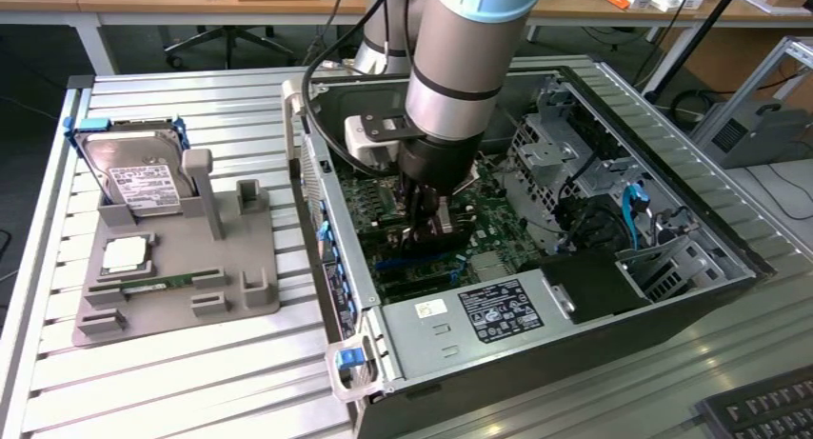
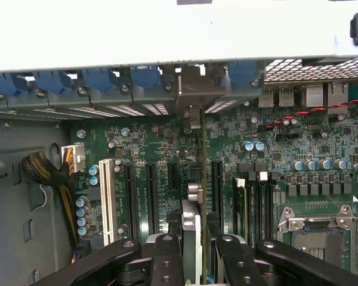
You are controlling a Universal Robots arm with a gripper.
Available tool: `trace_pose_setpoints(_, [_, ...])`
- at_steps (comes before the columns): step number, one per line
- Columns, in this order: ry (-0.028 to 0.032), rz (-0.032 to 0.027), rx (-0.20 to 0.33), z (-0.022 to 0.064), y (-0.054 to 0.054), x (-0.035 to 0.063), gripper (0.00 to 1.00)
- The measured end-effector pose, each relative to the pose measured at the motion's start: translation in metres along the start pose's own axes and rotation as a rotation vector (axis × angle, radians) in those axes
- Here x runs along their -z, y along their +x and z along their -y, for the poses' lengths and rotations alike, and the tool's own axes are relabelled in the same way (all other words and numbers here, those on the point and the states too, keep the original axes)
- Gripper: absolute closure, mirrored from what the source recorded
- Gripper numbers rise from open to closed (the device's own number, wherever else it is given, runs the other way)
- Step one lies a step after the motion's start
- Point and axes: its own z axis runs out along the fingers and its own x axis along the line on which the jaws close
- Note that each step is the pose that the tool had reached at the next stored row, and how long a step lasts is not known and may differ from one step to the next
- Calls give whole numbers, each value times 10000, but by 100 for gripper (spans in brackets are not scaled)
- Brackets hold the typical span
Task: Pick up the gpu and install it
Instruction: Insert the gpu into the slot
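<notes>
My gripper [image 1: 429, 220] reaches down inside the open computer case [image 1: 333, 210], over the green motherboard [image 2: 149, 146]. Its two black fingers [image 2: 167, 259] are shut on the gpu [image 2: 201, 179]. In the wrist view the card shows edge-on as a thin silver-grey card standing upright. It runs between two black expansion slots [image 2: 150, 190] toward the case's rear wall, where its silver bracket end [image 2: 194, 89] meets the slot openings among the blue latches [image 2: 98, 77]. In the exterior view the card is a dark shape [image 1: 439, 241] just below the fingers, close to the board.
A grey holder [image 1: 242, 268] on the exterior view's left carries a silver hard drive [image 1: 143, 184], a processor chip [image 1: 124, 255] and a green memory stick [image 1: 152, 285]. Inside the case are a power supply [image 1: 489, 310], a drive cage [image 1: 559, 149], a blue cable [image 1: 633, 210] and a processor socket [image 2: 313, 229].
</notes>
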Motion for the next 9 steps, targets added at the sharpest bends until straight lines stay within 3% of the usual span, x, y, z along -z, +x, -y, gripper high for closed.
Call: trace_pose_setpoints(9, [2, -3, 144, 0, 0, -14, 73])
